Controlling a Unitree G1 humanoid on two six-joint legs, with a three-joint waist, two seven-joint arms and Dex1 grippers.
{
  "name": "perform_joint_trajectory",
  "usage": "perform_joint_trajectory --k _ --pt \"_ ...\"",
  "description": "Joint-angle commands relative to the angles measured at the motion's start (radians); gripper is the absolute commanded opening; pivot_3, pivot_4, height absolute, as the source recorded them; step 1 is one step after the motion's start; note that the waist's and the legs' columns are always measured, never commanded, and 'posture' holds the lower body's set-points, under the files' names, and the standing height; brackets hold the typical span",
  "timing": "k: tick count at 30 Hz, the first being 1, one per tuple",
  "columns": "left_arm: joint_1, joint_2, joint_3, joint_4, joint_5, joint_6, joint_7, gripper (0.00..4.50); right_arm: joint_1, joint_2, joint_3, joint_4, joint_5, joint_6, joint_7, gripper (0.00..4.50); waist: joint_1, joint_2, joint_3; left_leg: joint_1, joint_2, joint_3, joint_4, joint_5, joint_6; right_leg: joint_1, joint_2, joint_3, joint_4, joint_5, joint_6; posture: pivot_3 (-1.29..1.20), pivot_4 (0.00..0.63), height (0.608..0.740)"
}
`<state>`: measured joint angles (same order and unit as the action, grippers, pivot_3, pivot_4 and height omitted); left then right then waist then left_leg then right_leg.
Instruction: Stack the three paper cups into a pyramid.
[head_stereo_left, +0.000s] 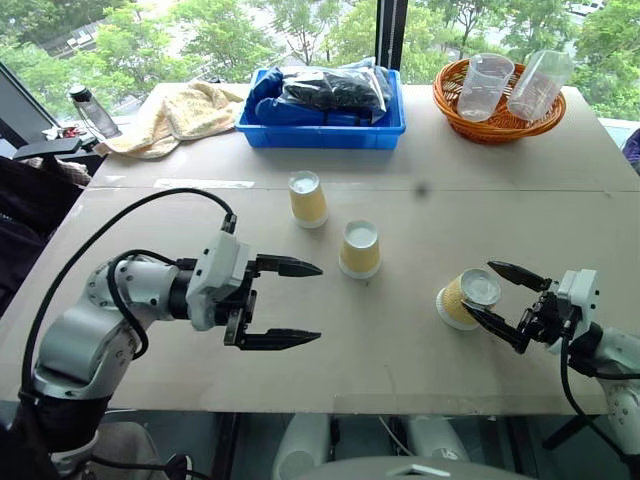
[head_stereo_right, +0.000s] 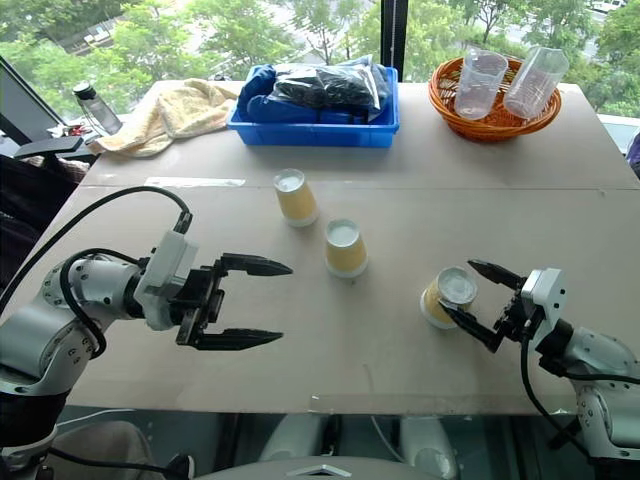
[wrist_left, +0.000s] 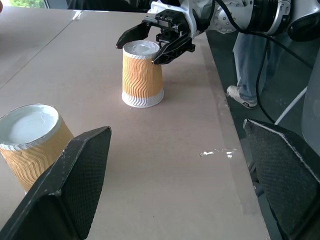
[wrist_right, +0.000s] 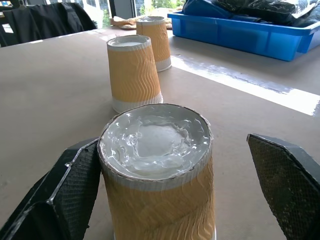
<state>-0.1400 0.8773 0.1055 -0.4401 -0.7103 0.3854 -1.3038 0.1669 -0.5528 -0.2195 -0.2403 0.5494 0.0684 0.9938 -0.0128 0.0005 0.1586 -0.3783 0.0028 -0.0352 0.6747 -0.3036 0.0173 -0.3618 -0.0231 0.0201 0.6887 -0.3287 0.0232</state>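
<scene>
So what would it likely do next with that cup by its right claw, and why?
Probably close the right gripper on the nearest cup. Its open fingers sit on either side of that upside-down cup, and all three cups stand apart on the table, so none is stacked yet.

1. Paper cups: three, all upside down on the table – far cup, middle cup, right cup.
2. Clear plastic cups: two – one and another, both in the basket.
3. Baskets: one, orange wicker.
4. Blue bins: one.
5. Black bags: one, lying in the bin on blue cloth.
6. Towels: one, yellowish.
7. Bottles: one, by the towel.
8. Grippers: two – left gripper, right gripper.
</scene>
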Motion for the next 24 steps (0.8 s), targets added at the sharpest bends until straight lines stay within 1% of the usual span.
perform_joint_trajectory --k 1,7,9,10,12,13,14,15,19,24 --pt "0.01 -0.008 0.011 -0.006 -0.005 -0.014 -0.002 4.37 -0.002 -0.002 0.001 -0.025 0.003 -0.006 -0.002 4.5 0.0 0.0 0.0 0.0 0.0 0.0 0.0 0.0 0.0 0.0 0.0 0.0 0.0 0.0 0.0 0.0 0.15 0.74" --pt "0.055 -0.008 0.026 0.001 0.011 -0.045 -0.016 4.37 -0.011 -0.005 -0.001 -0.021 0.015 -0.002 0.0 4.5 0.0 0.0 0.0 0.0 0.0 0.0 0.0 0.0 0.0 0.0 0.0 0.0 0.0 0.0 0.0 0.0 0.15 0.74" --pt "0.065 -0.008 0.03 0.004 0.012 -0.053 -0.019 4.5 -0.01 -0.006 0.001 -0.029 0.019 0.006 -0.002 3.96 0.0 0.0 0.0 0.0 0.0 0.0 0.0 0.0 0.0 0.0 0.0 0.0 0.0 0.0 0.0 0.0 0.15 0.74" --pt "0.07 -0.007 0.03 0.006 0.015 -0.058 -0.021 4.5 -0.009 -0.01 0.004 -0.031 0.015 0.006 0.002 3.8 0.0 0.0 0.0 0.0 0.0 0.0 0.0 0.0 0.0 0.0 0.0 0.0 0.0 0.0 0.0 0.0 0.15 0.74" --pt "0.08 -0.006 0.027 0.013 0.03 -0.073 -0.025 4.5 -0.009 -0.012 0.005 -0.032 0.013 0.006 0.006 2.98 0.0 0.0 0.0 0.0 0.0 0.0 0.0 0.0 0.0 0.0 0.0 0.0 0.0 0.0 0.0 0.0 0.15 0.74" --pt "0.085 -0.006 0.028 0.015 0.033 -0.078 -0.027 4.5 -0.007 -0.012 0.005 -0.035 0.013 0.007 0.005 2.36 0.0 0.0 0.0 0.0 0.0 0.0 0.0 0.0 0.0 0.0 0.0 0.0 0.0 0.0 0.0 0.0 0.15 0.74" --pt "0.089 -0.006 0.03 0.016 0.033 -0.081 -0.027 4.5 -0.006 -0.012 0.005 -0.038 0.015 0.009 0.006 2.06 0.0 0.0 0.0 0.0 0.0 0.0 0.0 0.0 0.0 0.0 0.0 0.0 0.0 0.0 0.0 0.0 0.15 0.74" --pt "0.092 -0.007 0.032 0.017 0.031 -0.082 -0.026 4.5 -0.006 -0.012 0.005 -0.04 0.015 0.011 0.006 1.95 0.0 0.0 0.0 0.0 0.0 0.0 0.0 0.0 0.0 0.0 0.0 0.0 0.0 0.0 0.0 0.0 0.15 0.74" --pt "0.103 -0.007 0.042 0.017 0.023 -0.085 -0.025 4.5 -0.024 -0.014 0.012 -0.054 0.014 0.024 -0.003 1.92 0.0 0.0 0.0 0.0 0.0 0.0 0.0 0.0 0.0 0.0 0.0 0.0 0.0 0.0 0.0 0.0 0.15 0.74" --pt "0.108 -0.004 0.049 0.036 0.035 -0.1 -0.032 4.5 -0.126 -0.003 0.06 -0.035 0.005 0.059 -0.017 1.92 -0.004 0.0 0.0 0.001 0.0 0.0 0.0 0.0 0.0 0.0 0.0 0.001 0.001 0.0 0.0 0.0 0.15 0.74"
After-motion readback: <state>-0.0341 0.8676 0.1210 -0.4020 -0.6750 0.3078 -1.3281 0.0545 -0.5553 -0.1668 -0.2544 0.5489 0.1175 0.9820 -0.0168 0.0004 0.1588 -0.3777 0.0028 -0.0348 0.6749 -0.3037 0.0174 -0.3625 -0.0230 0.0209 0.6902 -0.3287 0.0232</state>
